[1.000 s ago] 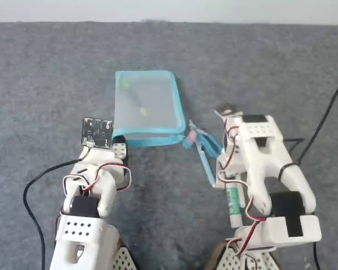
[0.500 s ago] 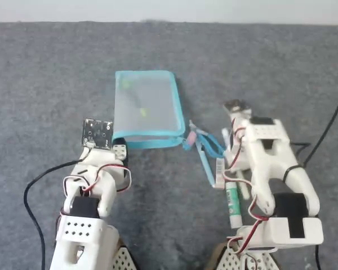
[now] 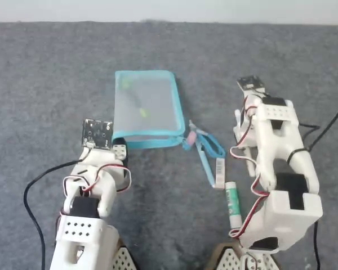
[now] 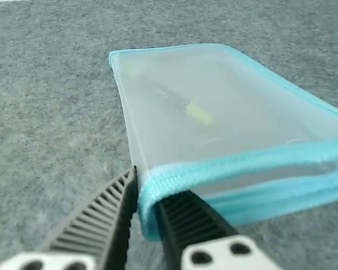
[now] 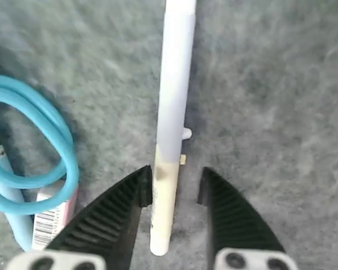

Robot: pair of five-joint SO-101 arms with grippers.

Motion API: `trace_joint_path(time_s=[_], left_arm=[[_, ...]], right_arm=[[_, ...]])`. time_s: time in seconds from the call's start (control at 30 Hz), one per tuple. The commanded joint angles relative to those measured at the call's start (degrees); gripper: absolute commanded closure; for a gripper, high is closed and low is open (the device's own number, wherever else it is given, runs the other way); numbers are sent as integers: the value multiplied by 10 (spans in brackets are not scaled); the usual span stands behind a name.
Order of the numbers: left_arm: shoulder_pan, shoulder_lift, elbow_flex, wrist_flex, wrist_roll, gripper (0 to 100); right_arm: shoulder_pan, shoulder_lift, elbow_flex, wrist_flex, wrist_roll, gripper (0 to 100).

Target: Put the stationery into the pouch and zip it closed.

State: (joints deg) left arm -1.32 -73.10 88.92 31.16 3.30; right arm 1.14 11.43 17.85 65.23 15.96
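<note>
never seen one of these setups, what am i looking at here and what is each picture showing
These are two small white robot arms, side by side at a table covered in grey felt. The wide picture comes from a fixed camera looking down over both arms. The other two come from a camera on each arm's wrist, looking along its claw.

The left claw is shut on one corner of a pale blue mesh pouch. The right claw is open, with a white pen lying between its fingers but not gripped.

Also on the felt are a blue pen, a blue cord loop and a green-and-white glue stick.
</note>
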Motion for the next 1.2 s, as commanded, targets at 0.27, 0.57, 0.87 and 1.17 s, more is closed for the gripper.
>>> trace_joint_path(time_s=[0.27, 0.57, 0.87, 1.17], left_arm=[[-2, -10, -8, -13, 4, 987], [-3, -10, -8, -13, 3, 987], [-2, -10, -7, -14, 4, 987], [1, -10, -7, -15, 5, 987]], right_arm=[[1, -6, 15, 21, 6, 844], [7, -6, 50, -7, 3, 984], [15, -148, 1, 125, 1, 991], [-155, -429, 8, 280, 40, 991]])
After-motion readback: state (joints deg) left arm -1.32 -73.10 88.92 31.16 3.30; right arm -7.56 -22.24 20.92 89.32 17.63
